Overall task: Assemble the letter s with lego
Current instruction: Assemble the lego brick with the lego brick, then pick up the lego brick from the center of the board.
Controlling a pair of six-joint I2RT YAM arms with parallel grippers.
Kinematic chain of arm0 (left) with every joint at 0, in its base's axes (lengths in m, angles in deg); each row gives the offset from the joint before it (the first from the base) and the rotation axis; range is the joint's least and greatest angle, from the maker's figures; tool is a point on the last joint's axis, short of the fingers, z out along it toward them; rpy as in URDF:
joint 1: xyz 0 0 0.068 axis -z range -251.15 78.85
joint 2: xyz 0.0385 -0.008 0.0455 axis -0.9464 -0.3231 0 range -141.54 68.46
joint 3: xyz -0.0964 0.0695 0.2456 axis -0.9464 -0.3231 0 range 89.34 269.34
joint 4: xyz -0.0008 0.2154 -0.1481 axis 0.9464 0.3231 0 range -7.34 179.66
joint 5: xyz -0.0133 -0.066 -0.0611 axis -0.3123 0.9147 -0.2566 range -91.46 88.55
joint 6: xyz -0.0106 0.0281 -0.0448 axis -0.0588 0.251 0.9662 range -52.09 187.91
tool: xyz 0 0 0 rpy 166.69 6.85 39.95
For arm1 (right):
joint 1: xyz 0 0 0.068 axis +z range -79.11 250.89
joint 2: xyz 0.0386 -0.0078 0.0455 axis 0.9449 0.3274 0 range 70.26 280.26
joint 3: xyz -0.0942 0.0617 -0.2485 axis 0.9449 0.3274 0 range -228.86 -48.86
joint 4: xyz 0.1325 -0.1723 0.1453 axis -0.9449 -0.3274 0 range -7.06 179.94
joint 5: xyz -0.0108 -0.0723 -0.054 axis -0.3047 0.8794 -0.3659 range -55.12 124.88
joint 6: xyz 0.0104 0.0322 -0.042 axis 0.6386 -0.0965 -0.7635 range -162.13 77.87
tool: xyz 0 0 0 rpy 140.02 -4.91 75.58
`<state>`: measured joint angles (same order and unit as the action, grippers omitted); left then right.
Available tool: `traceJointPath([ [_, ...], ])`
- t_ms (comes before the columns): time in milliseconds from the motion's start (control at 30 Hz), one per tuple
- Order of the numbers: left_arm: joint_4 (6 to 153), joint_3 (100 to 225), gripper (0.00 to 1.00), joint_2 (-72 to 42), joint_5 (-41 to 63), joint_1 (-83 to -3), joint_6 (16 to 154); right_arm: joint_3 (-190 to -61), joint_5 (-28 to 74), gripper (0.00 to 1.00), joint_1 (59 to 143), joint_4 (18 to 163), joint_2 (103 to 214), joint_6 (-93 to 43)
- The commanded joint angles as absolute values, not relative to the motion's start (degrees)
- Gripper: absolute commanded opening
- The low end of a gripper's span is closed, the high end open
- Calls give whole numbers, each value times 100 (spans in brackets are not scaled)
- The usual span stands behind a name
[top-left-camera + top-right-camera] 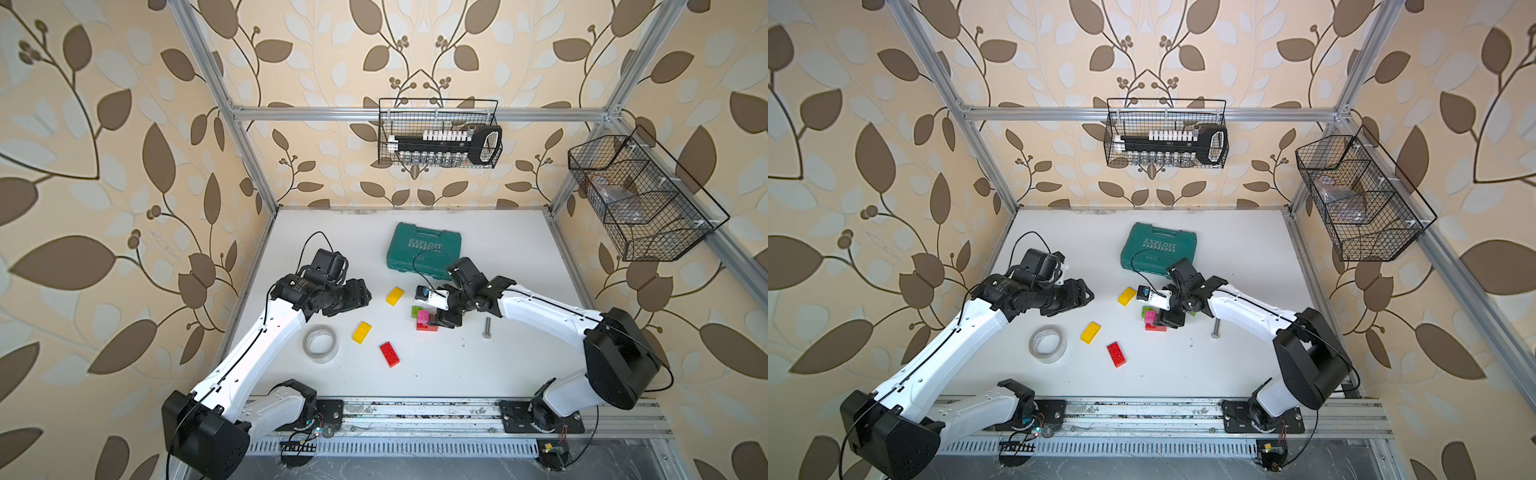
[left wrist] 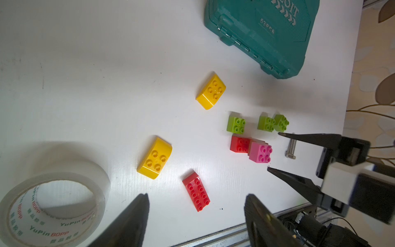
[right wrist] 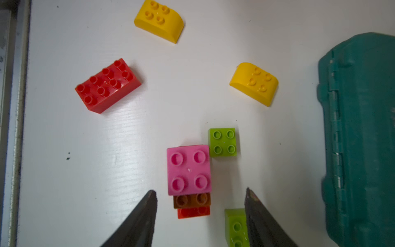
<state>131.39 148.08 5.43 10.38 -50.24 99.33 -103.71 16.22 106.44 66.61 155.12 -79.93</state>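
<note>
Pink brick (image 3: pixel 189 170) is sitting just ahead of my right pincer (image 3: pixel 200 190), which is hanging open, holding nothing.

We find a closed green tool case (image 1: pixel 424 251) toward the back of the white table (image 1: pixel 498 361), a tape roll (image 2: pixel 42 222) lying flat, and a grey bolt (image 1: pixel 486 327) well apart from it. Two wire baskets (image 1: pixel 440 162) (image 1: pixel 648 232) hang above.

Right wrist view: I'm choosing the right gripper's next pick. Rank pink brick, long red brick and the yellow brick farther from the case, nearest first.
1. Pink brick, stacked, directly ahead.
2. Long red brick, loose, away from the case.
3. Yellow brick, beyond the red one.
</note>
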Motion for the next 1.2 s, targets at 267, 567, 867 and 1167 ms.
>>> traceJointPath([
  [267,13259,15022,73,554,1170,-5094,9818,-10478,2752,56,10202,6475,14337,-5886],
  [567,12939,14469,68,589,1108,-4755,10307,-10162,5138,50,9850,6308,13407,-3480],
  [867,12499,14197,68,-180,501,-3552,10800,-9548,5397,42,9787,6273,12500,-3090],
  [1167,13399,15947,72,-2319,-455,-3560,9153,-9317,4884,41,9783,6078,12205,-2976],
])
